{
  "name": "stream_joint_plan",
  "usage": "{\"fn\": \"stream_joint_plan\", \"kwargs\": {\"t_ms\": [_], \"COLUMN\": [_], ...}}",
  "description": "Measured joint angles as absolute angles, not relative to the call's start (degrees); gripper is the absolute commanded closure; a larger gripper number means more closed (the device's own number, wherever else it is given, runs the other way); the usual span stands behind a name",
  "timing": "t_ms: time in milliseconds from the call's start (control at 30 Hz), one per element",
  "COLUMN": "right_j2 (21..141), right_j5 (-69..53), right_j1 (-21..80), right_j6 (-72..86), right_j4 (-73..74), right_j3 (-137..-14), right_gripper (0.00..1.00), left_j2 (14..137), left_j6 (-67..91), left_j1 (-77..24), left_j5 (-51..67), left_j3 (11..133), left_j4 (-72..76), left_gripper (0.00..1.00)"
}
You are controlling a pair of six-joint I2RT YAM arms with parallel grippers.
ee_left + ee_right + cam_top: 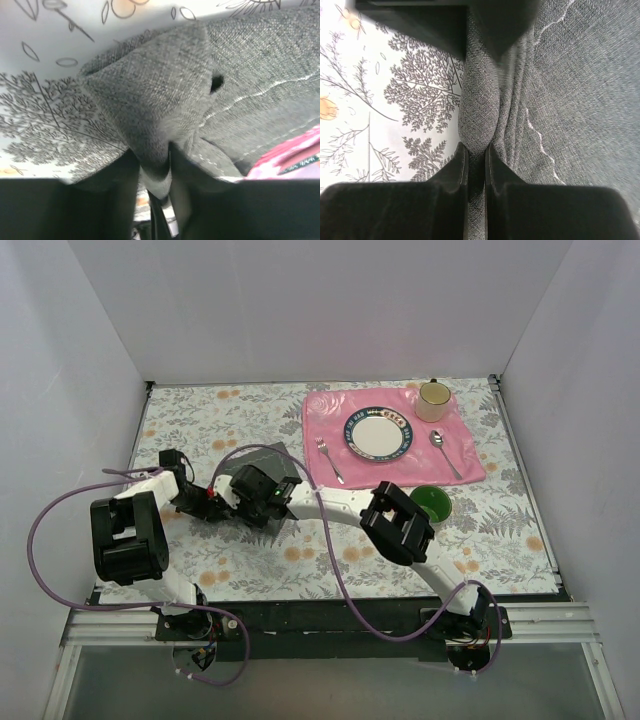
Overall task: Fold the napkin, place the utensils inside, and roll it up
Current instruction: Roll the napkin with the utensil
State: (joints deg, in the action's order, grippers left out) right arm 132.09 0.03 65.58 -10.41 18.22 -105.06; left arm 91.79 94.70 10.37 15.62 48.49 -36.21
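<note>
Left pincer (155, 162), at the bottom centre of its wrist view, is clamped on a raised fold of the dark grey napkin (165, 85). Right pincer (476, 152), at the bottom centre of its own view, is pinched tight on a ridge of the same cloth. From overhead, the napkin sits left of centre, mostly hidden under both pincers, just beside the pink placemat (470, 450) carrying the fork (329, 460) and spoon (444, 453).
</note>
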Motion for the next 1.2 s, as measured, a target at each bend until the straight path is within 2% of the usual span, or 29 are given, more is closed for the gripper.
{"fn": "stream_joint_plan", "kwargs": {"t_ms": [33,133,267,467,633,1200], "right_j2": [132.1,132.0,132.5,136.6,139.7,142.4], "right_j5": [-1.7,-8.2,-19.1,-37.7,-47.0,-52.1], "right_j1": [65.0,62.5,58.3,51.4,48.8,47.7], "right_j6": [-9.3,-5.8,1.1,13.2,20.7,26.9], "right_j4": [17.7,16.0,13.5,7.6,2.8,0.1], "right_j3": [-104.7,-103.9,-102.9,-102.9,-103.1,-104.5], "right_gripper": [0.99,0.99,0.99,0.99,0.99,0.99], "left_j2": [91.8,90.3,86.8,79.4,78.3,82.7], "left_j6": [93.5,91.2,88.7,87.9,89.9,99.0], "left_j1": [10.4,10.4,10.4,10.3,8.7,7.2], "left_j5": [15.5,16.0,14.2,14.8,17.3,16.7], "left_j3": [48.5,48.6,48.1,44.0,41.1,39.2], "left_j4": [-36.2,-35.5,-35.6,-34.8,-32.2,-23.9], "left_gripper": [0.42,0.27,0.2,0.21,0.22,0.38]}}
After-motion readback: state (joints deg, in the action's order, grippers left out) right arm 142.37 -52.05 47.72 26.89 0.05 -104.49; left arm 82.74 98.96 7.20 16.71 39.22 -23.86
